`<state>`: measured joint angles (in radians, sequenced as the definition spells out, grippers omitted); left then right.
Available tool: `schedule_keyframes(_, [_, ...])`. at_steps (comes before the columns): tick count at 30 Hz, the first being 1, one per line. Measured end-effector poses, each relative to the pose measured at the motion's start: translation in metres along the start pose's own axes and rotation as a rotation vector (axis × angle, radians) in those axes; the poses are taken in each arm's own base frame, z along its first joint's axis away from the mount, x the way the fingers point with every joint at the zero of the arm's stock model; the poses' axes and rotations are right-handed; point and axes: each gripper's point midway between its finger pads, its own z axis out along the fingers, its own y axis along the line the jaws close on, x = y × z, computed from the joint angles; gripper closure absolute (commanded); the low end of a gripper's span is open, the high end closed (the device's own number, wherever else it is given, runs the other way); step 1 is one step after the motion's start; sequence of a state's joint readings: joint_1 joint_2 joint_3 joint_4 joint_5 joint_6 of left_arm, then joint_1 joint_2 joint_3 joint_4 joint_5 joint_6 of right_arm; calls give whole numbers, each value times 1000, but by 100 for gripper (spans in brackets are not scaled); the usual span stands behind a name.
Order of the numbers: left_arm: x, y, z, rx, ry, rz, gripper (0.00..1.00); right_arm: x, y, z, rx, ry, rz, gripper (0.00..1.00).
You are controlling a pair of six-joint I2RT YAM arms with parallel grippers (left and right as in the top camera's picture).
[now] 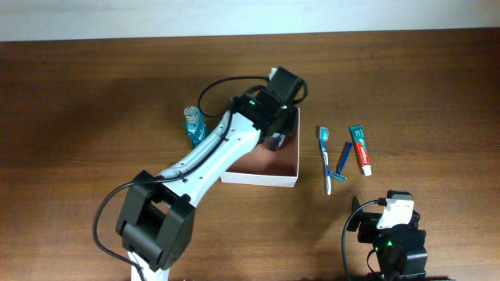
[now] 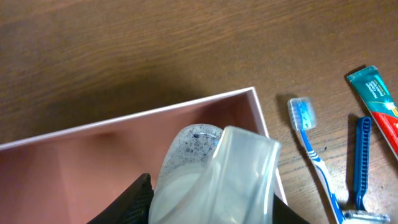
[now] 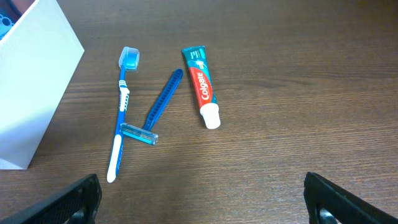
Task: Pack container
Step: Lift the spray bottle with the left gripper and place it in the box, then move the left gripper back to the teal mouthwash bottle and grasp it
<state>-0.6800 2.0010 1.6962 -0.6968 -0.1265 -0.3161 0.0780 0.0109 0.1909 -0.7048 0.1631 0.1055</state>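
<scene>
My left gripper (image 2: 205, 211), fingers mostly hidden, clamps a bottle (image 2: 211, 165); container (image 2: 155, 116) beneath it; right gripper (image 3: 202, 199) spread apart.

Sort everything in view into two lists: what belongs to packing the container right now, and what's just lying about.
In hand now:
container
clear bottle, held over the container
left claw, holding that bottle

Lying about, untouched, though probably due for packing:
toothbrush
razor
toothpaste tube
small blue bottle beside the container
</scene>
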Motion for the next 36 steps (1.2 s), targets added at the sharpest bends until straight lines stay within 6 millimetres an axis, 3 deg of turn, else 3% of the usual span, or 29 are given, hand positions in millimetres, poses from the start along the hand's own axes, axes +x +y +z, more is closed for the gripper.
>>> schedule_keyframes(2, [-2, -5, 1, -3, -15, 6, 62, 0, 0, 0, 0, 0, 0, 1])
schedule_keyframes(6, [-1, -7, 0, -12, -15, 14, 52, 0, 0, 0, 0, 0, 0, 1])
schedule_keyframes(8, [1, -6, -3, -20, 1, 16, 41, 0, 0, 0, 0, 0, 0, 1])
schedule_keyframes(13, [-12, -5, -24, -30, 3, 15, 22, 0, 0, 0, 0, 0, 0, 1])
schedule_keyframes(17, [-15, -3, -38, -41, 24, 18, 24, 0, 0, 0, 0, 0, 0, 1])
schedule_keyframes(25, [5, 12, -67, -107, 150, 42, 23, 0, 0, 0, 0, 0, 0, 1])
schedule_keyframes(30, [3, 44, -118, -238, 160, 54, 9, 0, 0, 0, 0, 0, 0, 1])
schedule_keyframes(33, [-5, 84, -162, -333, 115, 16, 7, 0, 0, 0, 0, 0, 0, 1])
schedule_keyframes(36, [-8, 132, -187, -401, 99, -73, 7, 0, 0, 0, 0, 0, 0, 1])
